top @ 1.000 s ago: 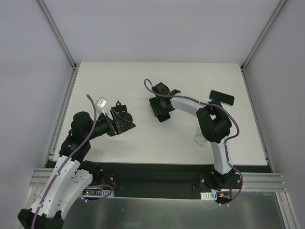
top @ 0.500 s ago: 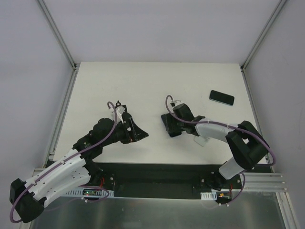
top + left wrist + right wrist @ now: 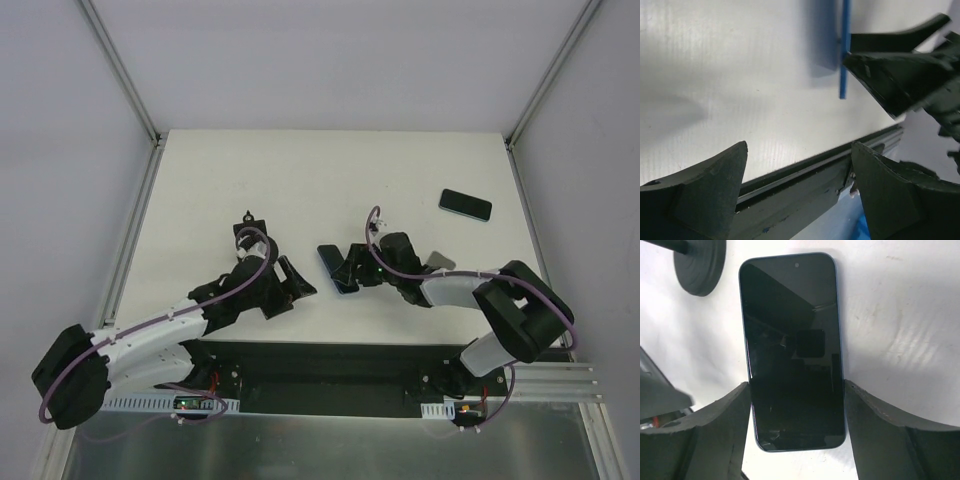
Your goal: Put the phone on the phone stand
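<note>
The phone (image 3: 792, 340), dark-screened with a blue rim, sits between the fingers of my right gripper (image 3: 796, 386), which press on both long edges. From above, the phone (image 3: 333, 266) is tilted near the table's front middle, with the right gripper (image 3: 347, 268) shut on it. The left wrist view shows the phone (image 3: 844, 55) edge-on. The phone stand (image 3: 246, 222), a small black round base with a stem, stands left of centre; it also shows as a disc, the stand (image 3: 701, 265). My left gripper (image 3: 300, 285) is open and empty, just left of the phone.
A second dark phone (image 3: 465, 204) lies flat at the back right of the white table (image 3: 300, 170). The black front rail (image 3: 815, 165) runs in front of the left gripper (image 3: 797, 147). The two grippers are close together.
Both arms have swung toward the front middle. The right gripper carried the phone nearer and slightly left; the left gripper moved right and nearer, ending beside the phone.
</note>
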Controlling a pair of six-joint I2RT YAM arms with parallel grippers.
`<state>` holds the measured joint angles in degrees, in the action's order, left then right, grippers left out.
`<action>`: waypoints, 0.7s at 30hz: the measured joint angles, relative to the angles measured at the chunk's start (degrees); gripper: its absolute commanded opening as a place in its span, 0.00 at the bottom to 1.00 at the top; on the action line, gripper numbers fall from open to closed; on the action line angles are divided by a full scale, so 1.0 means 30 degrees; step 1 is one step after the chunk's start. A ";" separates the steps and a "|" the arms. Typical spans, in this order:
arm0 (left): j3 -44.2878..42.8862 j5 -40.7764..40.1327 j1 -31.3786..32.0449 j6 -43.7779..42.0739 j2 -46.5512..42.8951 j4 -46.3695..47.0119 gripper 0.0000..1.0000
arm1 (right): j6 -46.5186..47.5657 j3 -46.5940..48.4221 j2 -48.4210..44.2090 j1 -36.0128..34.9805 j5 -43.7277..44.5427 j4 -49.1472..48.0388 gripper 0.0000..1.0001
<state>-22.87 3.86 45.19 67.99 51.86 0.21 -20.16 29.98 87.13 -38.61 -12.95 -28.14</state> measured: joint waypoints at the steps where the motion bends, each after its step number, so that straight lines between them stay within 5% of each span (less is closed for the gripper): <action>1: 0.0000 -0.0342 0.0211 0.0503 0.0794 -0.0029 0.89 | -0.0248 -0.0182 0.0058 0.0000 -0.0306 -0.0423 0.01; 16: -0.1931 -0.3410 0.1071 0.3410 0.6827 0.1749 0.99 | -0.1574 -0.2885 -0.1107 -0.1180 -0.1683 -0.3177 0.01; 21: -0.2419 -0.3504 0.1071 0.3628 0.8255 0.2579 0.79 | -0.1647 -0.3315 -0.1428 -0.1596 -0.1690 -0.3424 0.01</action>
<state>-30.13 -6.66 48.40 78.87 76.62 7.94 -25.10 20.03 82.85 -43.40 -18.02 -38.41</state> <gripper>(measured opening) 0.924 0.703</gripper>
